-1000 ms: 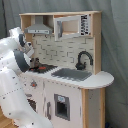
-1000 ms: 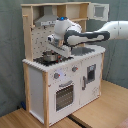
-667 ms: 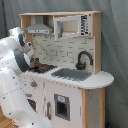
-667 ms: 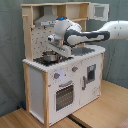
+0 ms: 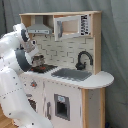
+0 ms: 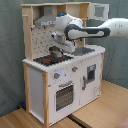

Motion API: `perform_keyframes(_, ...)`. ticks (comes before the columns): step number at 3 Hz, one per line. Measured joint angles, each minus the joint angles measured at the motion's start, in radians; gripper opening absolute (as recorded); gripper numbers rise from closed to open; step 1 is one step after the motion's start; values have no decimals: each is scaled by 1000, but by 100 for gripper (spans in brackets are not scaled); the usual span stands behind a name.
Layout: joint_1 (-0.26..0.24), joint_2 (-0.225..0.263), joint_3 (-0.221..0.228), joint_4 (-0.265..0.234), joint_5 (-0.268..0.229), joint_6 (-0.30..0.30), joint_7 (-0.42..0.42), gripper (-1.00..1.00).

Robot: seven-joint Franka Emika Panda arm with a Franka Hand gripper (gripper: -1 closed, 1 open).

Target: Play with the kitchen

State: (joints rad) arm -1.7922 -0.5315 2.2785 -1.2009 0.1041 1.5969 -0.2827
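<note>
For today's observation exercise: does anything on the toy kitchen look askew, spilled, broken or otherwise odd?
Nothing stands out. The kitchen stands upright, oven door shut, faucet upright by the sink. The gripper hangs over the stovetop.

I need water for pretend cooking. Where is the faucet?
In the first exterior view, the black faucet arches over the grey sink, toward the first exterior view's right of the stovetop, against the tiled back wall.

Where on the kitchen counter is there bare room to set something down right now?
The rounded counter end beyond the sink and faucet is bare. The strip in front of the sink looks free too. The stovetop is crowded: the gripper hangs over it, with something small and reddish there.
</note>
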Motion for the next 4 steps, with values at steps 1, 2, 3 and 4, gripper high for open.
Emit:
perform_keyframes(1, 1, 38, -14, 0, -29, -92, 42, -100)
perform_keyframes(2, 3, 75, -14, 0, -60, -172, 87, -100)
perform_keyframes(3, 4, 108, -15, -10, -94, -250, 132, -100)
perform_keyframes(4, 5, 153, -15, -66, -139, -304, 187, -100)
